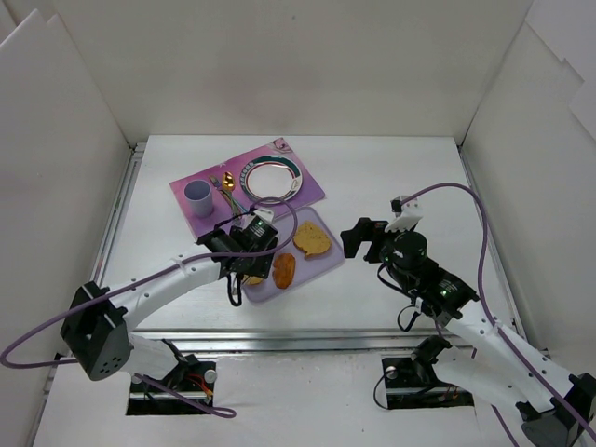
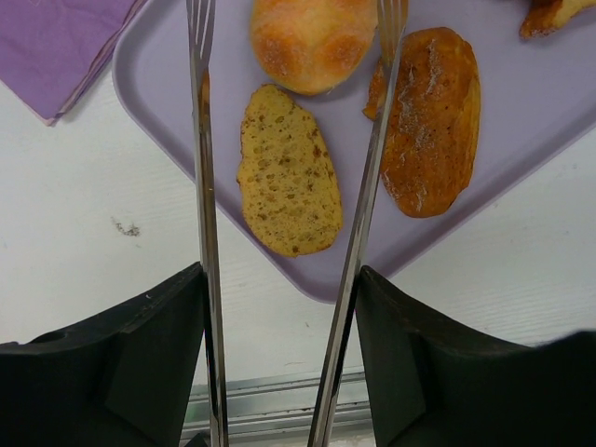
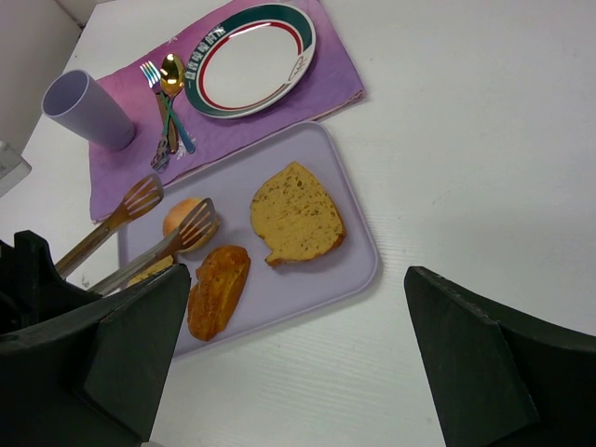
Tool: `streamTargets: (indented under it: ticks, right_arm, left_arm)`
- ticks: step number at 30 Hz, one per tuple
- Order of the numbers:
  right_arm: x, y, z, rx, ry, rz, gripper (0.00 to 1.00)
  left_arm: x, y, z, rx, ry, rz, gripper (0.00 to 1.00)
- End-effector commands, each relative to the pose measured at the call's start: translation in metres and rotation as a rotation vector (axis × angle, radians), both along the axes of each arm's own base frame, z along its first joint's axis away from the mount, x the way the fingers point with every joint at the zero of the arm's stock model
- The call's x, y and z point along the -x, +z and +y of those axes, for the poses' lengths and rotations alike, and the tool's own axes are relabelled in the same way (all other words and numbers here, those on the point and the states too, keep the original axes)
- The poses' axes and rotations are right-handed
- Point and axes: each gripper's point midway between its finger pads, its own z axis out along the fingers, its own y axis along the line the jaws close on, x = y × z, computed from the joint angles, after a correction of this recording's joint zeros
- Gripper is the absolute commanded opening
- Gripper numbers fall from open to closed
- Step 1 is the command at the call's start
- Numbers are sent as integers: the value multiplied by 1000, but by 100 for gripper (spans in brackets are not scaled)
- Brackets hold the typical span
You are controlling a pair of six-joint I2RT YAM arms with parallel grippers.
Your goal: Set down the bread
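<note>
The white tabletop (image 1: 400,177) is walled in by white panels on three sides. Two things lie flat on it. A purple placemat (image 1: 183,190) sits askew toward the far left. A lavender tray (image 1: 309,268) lies just nearer, at the middle, its far edge right up against the mat. A small dark speck (image 2: 126,228) marks the bare surface left of the tray.

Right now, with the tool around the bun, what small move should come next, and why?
Probably close the left tool gently: the bun lies on the tray between its open tips, ungripped, and the plate is empty.
</note>
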Motion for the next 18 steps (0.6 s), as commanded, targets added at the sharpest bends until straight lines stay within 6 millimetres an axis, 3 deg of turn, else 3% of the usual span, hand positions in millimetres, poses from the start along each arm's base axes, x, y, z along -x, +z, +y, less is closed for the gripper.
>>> streamTargets:
  ticks: [1, 12, 18]
  right_arm:
    - [-7, 30, 6, -51, 1, -68, 98]
    - [-7, 30, 7, -50, 3, -69, 98]
    - [-7, 29, 7, -46, 0, -66, 98]
  left_arm:
    - [-9, 10, -14, 47, 0, -46, 57]
    - [-8, -1, -14, 16, 17, -23, 59]
    - [-8, 1, -15, 22, 15, -25, 45]
